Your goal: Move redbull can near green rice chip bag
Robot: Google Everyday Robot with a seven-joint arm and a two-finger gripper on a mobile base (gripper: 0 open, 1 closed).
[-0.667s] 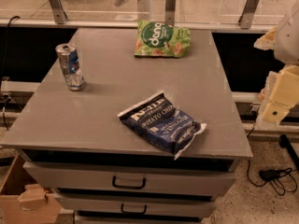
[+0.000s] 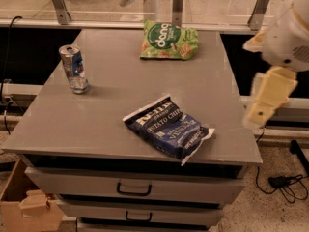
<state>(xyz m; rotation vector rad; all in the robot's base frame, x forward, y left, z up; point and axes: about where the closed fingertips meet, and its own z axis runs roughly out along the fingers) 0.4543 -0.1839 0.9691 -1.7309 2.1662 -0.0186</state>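
Only the arm has moved since a moment ago. The gripper (image 2: pixel 264 105) has slid a little inward toward the right edge of the table (image 2: pixel 111 124), and its outline smears with the motion. Nothing on the table has shifted, so I judge the task to be at its very start, with the reach only beginning.

Nearest is the blue bag (image 2: pixel 166 132), lying at the table's front, just left of the gripper in the view but not touching it. The gripper itself hangs off the table's side. It sits below a rounded white joint (image 2: pixel 289 37), with the cream lower part tilted down and inward. It is wide open, and the can is not in it.

Farther off, the can (image 2: pixel 74 69) stands upright and untouched near the left edge, the whole table's width left of the gripper. Farthest, up and left of the gripper at the back edge, the green bag (image 2: pixel 169 40) lies flat, well apart from the can. The reach will probably have to pass over or around the blue bag.
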